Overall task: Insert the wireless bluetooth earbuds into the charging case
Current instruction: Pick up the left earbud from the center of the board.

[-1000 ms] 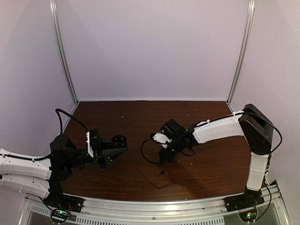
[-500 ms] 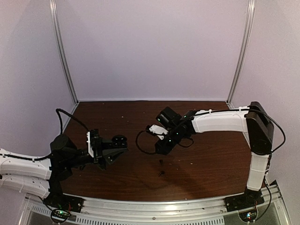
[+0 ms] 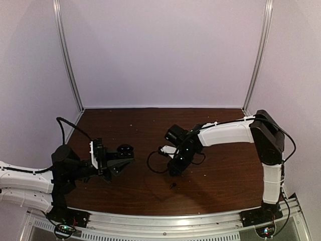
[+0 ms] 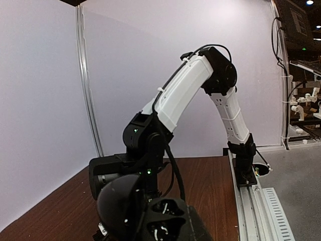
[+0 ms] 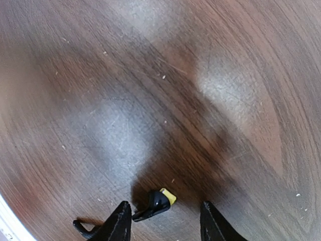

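Mia: Where is the earbud?

Tom: It lies on the brown bench; it is small and black, with a bit of yellow at one end; it sits between the tips of the right fingers, closer to one tip than the other.

Mia: Do those fingers have hold of it?

Tom: No; they stand about half open, one tip on each side, and they hold nothing; whether the closer tip touches the earbud is too hard to tell.

Mia: What is the thin black hook beside that tip?

Tom: It lies on the bench too, on the outer side of that finger; what it is does not show.

Mia: And the left fingers?

Tom: They are closed tight on the round black case; the case is open, with its lid tipped up like a dome and dark hollows in its lower half; what is in the hollows is not clear.

Mia: Is the case near the earbud?

Tom: No; seen from above, the case is over on the left, well apart from the earbud; the white right arm bends over the bench beyond the case.
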